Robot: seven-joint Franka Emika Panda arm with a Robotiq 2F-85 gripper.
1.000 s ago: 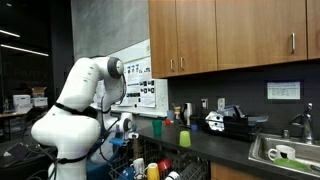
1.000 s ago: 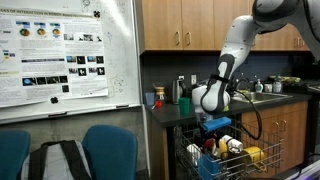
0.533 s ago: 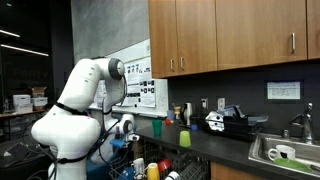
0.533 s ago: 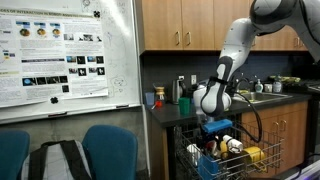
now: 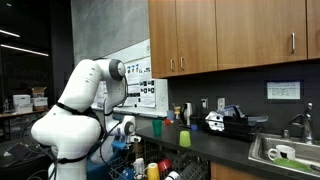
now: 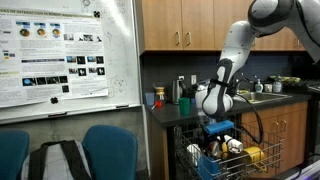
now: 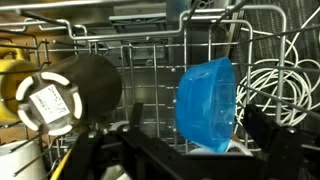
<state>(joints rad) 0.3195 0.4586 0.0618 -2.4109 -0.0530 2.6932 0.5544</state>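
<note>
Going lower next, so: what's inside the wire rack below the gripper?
A blue bowl on edge, a dark cup on its side with a labelled base, something yellow at left. What lies beneath them is covered.

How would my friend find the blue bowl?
Under the wooden cabinets, find the wire dish rack. The blue bowl stands on edge in it, next to a dark cup; only it is bright blue.

Blue bowl (image 7: 207, 102) upright in wire rack (image 7: 150, 55), dark cup (image 7: 80, 90) nr it.
</note>
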